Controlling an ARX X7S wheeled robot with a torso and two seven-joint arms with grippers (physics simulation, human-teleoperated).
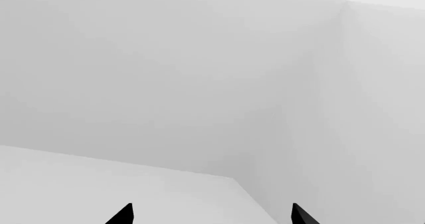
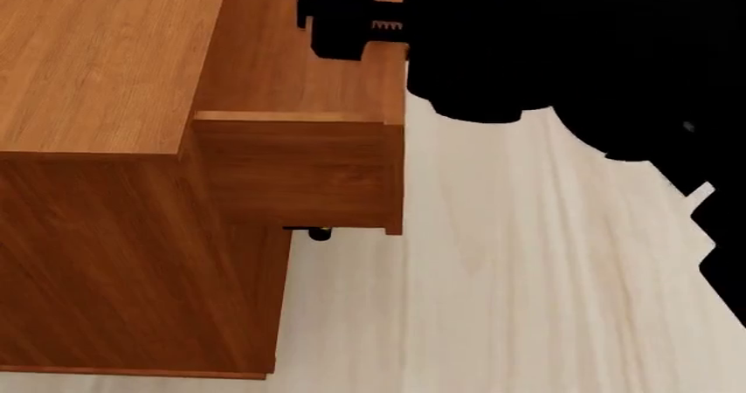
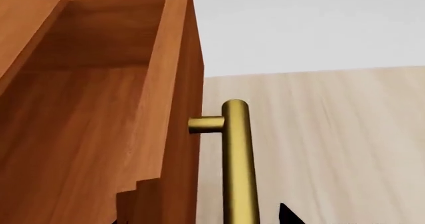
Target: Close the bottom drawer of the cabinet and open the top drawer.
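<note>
R hand point(image 2: 349, 22) at top drawer point(image 2: 297, 170) handle point(image 3: 238, 164), drawer out.

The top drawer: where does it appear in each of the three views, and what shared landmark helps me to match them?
Left wrist view: not in it; only pale grey surfaces and two dark tool tips.
Head view: the top drawer, pulled out, juts from the cabinet at centre-left.
Right wrist view: it fills the left half, seen into its open box, with its brass handle beside.
Shared landmark: the pale wood floor.
</note>
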